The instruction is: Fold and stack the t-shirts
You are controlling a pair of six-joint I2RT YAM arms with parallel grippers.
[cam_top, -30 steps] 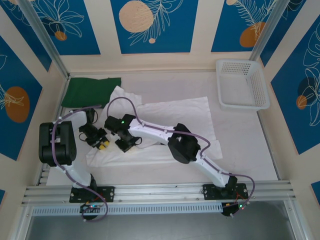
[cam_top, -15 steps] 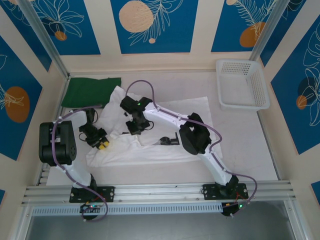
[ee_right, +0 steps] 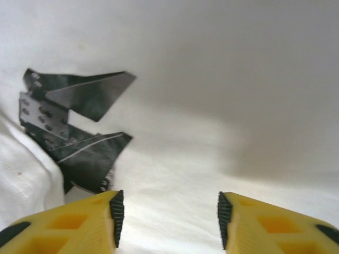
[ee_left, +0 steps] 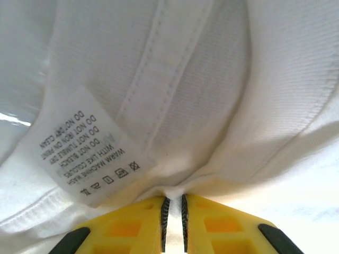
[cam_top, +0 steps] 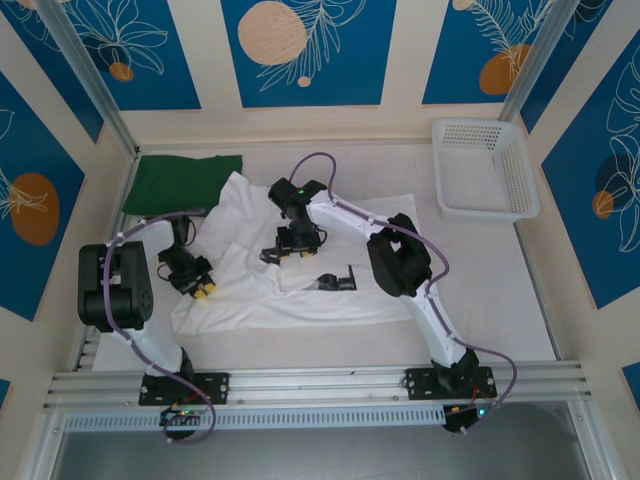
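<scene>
Two t-shirts: white t-shirt point(cam_top: 250, 300) spread across tabletop point(cam_top: 480, 290), green t-shirt point(cam_top: 180, 182) lying at far-left corner. Left pincer point(ee_left: 173, 211) clamped on white cloth beside care label point(ee_left: 90, 153) (anchoring, presumably, for the fold). Right pincer point(ee_right: 167, 211) open, poised above white cloth.

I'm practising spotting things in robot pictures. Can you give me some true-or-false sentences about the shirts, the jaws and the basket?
1. The green shirt lies on top of the white shirt. False: it lies beside it, at the far left.
2. The left jaws are pinching the white shirt. True.
3. The right jaws are shut. False: they stand wide open over the white shirt.
4. A label with washing words shows near the left jaws. True.
5. A shirt is in the basket. False: both shirts lie on the table.
</scene>
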